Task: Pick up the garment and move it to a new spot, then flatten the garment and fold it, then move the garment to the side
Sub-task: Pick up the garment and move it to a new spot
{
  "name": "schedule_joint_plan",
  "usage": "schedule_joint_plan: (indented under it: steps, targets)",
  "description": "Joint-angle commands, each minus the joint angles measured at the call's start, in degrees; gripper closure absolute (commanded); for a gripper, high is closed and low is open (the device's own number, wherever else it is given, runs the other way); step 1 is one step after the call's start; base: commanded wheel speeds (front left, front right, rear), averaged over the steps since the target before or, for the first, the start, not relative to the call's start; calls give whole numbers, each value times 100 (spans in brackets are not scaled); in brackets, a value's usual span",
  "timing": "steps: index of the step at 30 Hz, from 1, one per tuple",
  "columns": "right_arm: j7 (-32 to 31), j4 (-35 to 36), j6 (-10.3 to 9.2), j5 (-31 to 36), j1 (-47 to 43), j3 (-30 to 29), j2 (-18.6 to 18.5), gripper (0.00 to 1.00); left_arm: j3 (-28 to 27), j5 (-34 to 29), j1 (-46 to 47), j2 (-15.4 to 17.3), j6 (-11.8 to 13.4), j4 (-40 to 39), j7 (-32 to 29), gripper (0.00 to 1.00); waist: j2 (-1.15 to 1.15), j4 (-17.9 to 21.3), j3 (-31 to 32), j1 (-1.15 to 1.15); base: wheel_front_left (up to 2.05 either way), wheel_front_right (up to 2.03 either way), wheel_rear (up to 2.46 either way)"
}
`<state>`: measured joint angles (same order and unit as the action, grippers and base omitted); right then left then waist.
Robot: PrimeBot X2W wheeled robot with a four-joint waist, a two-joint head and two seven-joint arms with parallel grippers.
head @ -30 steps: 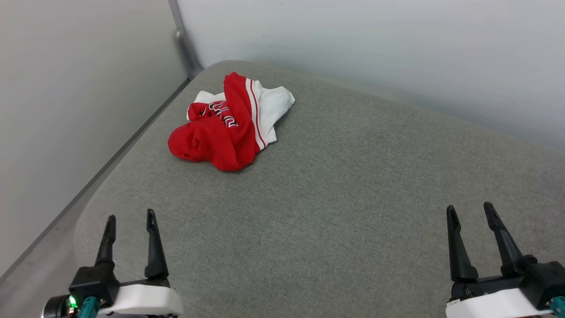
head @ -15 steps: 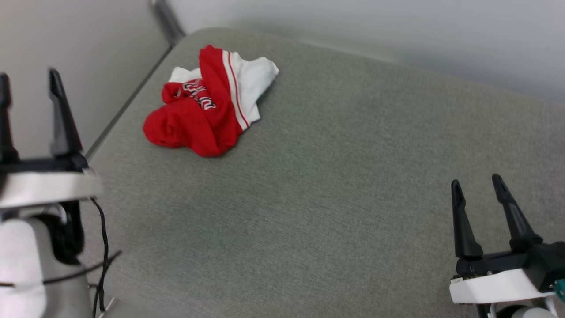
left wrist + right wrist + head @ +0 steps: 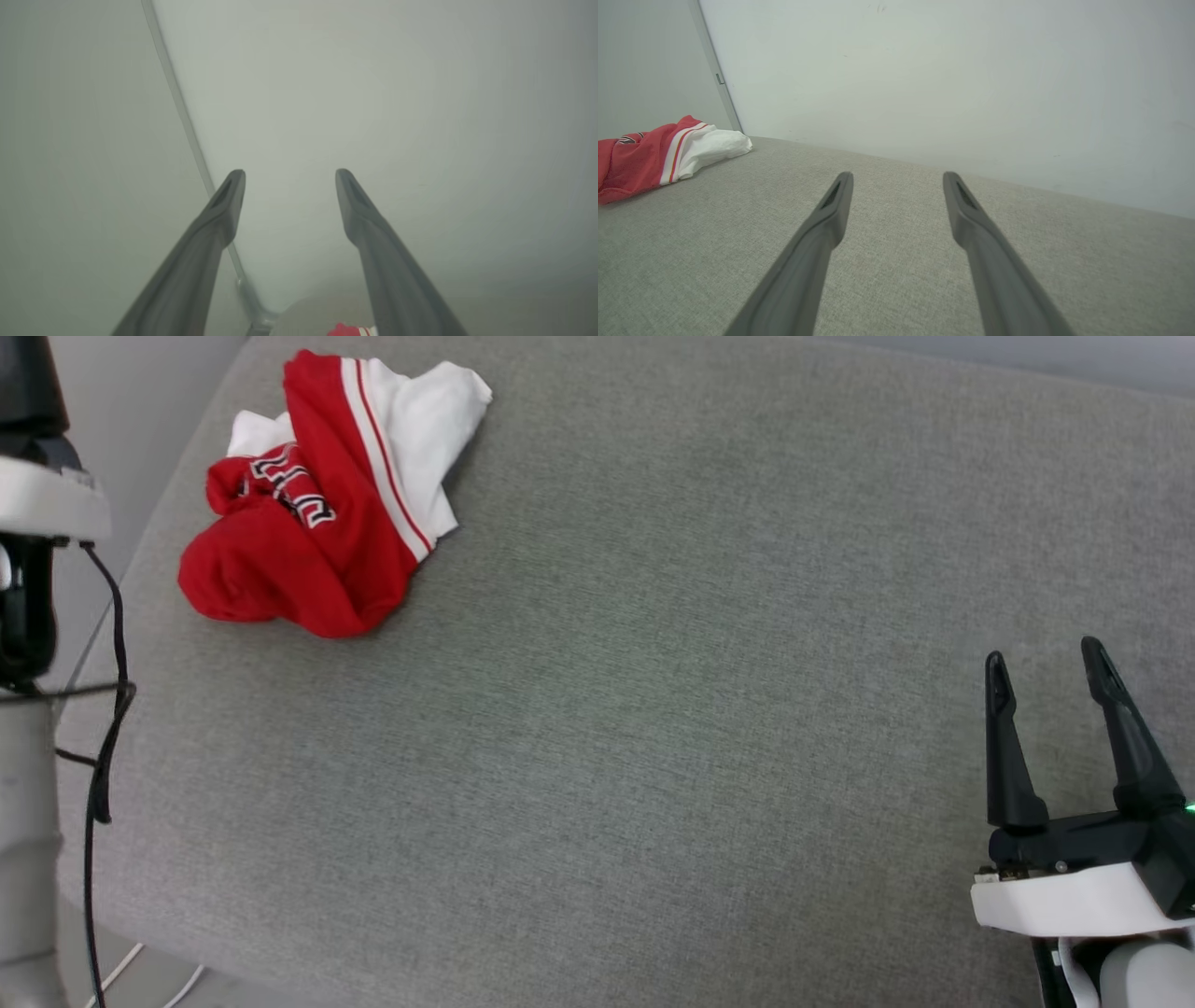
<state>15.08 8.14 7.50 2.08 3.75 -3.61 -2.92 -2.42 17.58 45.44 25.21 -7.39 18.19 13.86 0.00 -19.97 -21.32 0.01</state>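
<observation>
Soft, light garment (image 3: 308, 555) — bunched at the far-left corner of the cushion (image 3: 653, 728) — likely pinches best at its raised red fold; left gripper (image 3: 289, 173) and right gripper (image 3: 1047, 658) both spread.

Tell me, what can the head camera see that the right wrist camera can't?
Head view adds: a black cable and the left arm at the picture's left edge, plus the cushion's near edge. Right wrist view adds: the upright strip in the wall corner. Both: the crumpled red-and-white shirt, the grey cushion, and the open right gripper, far from the shirt.
</observation>
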Motion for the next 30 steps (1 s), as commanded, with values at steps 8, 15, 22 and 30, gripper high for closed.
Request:
schedule_joint_plan:
  steps: [8, 15, 22, 30]
  targets:
    - [14, 176, -2, 141, 200, -64, 7, 0, 1686, 1309, 731, 804, 4, 737, -1707, 0, 0, 235, -453, -1, 0, 0, 0]
    - [14, 278, -2, 239, 377, -59, -30, 0, 2770, 2733, 1146, 1298, 5, 1007, -3933, 0, 0, 379, -856, -1, 0, 0, 0]
    - [14, 360, -2, 252, 530, -65, -138, 0, 3153, 3712, 1373, 1369, 5, 1572, -5822, 0, 0, 543, -1306, -1, 0, 0, 0]
    - [14, 280, -2, 228, 585, -45, -127, 0, 3678, 3730, 1166, 906, -1, 2052, -5929, 0, 0, 584, -1348, -1, 0, 0, 0]
